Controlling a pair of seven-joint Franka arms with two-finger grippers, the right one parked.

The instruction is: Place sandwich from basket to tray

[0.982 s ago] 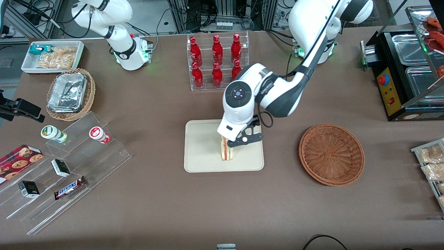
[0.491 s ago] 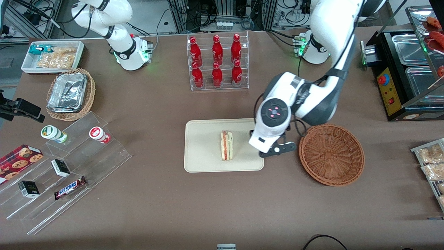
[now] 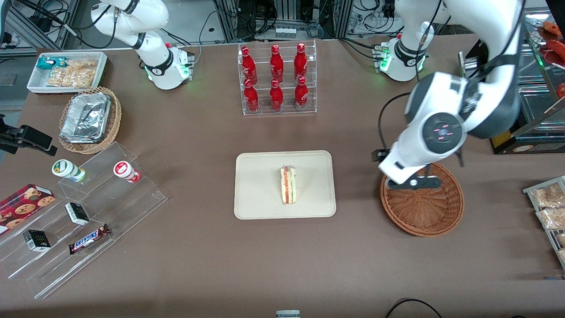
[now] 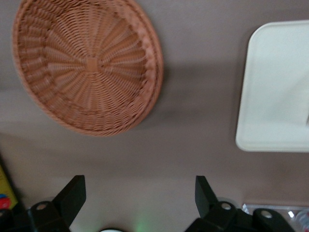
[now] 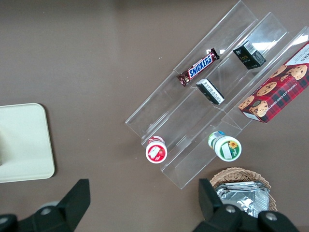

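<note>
Round reddish-brown woven wicker basket [image 3: 422, 207]: coarse ribbed weave, matt. Flat cream-beige rectangular tray [image 3: 260, 185]: smooth, matt, plastic-like. Triangular white-bread sandwich [image 3: 288, 185]: soft, pale crumb. Brown bench [image 3: 198, 145]: matt, cloth-like covering. Black pincer [image 4: 140, 200], above the bench beside the basket, fingers spread: smooth, semi-matt plastic.

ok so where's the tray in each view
Front view: the tray lies mid-table with the sandwich on it; the gripper hangs over the basket.
Left wrist view: one end of the tray, beside the basket.
Right wrist view: one end of the tray.
Shared landmark: the tray's rounded corner.
</note>
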